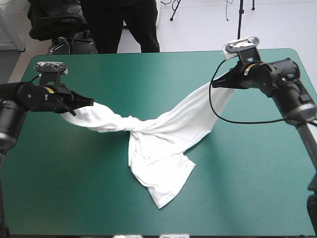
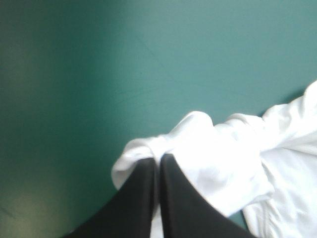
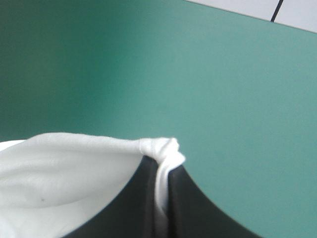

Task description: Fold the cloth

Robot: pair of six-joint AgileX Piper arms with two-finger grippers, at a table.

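The T-shirt (image 1: 163, 144) is strung between the left gripper (image 1: 88, 102) and the right gripper (image 1: 219, 83). Its long axis runs left to right across the table (image 1: 148, 69), with a twist near the middle and the loose part lying toward the near edge. Each gripper is pinched almost closed on one end of it, the right farther back, and both arms reach inward with wrists roughly level.

One T-shirt (image 1: 158, 144), two grippers — left gripper (image 1: 90, 102), right gripper (image 1: 216, 83), one table (image 1: 148, 69)
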